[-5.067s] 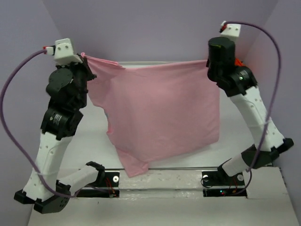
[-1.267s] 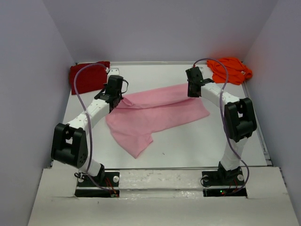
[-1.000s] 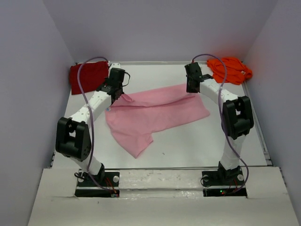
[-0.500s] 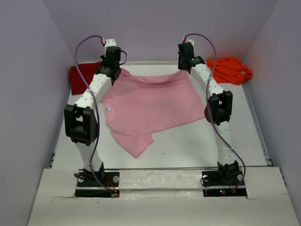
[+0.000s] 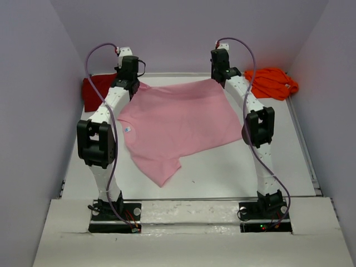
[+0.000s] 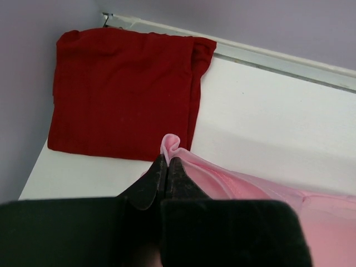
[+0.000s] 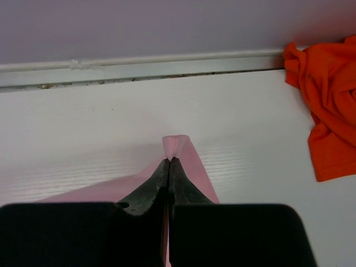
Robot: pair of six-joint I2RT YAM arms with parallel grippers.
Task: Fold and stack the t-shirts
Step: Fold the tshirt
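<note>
Dark red t-shirt (image 6: pixel 122 94): folded flat in the far left corner of the table (image 5: pixel 233 167), just beyond the left fingertips.
Left gripper (image 6: pixel 167 162): fingers pressed together on a small pinch of the light pink t-shirt's (image 5: pixel 178 119) far left corner; a nub of cloth pokes past the tips.
Light pink t-shirt: mid-table, its far edge stretched between the two grippers, the rest lying flat, one sleeve trailing toward the near side.
Right gripper (image 7: pixel 168 162): clamped tight on the far right corner, with the same small nub.
Orange t-shirt (image 7: pixel 322 105): crumpled heap in the far right corner, apart from the pink one.
Step in hand: probably spreading the pink shirt flat for a first fold.
Doing it well: lower both corners together, level and taut, parallel to the back rail, short of the red shirt.
Risk: thin pinches; an uneven pull could slip a corner.
</note>
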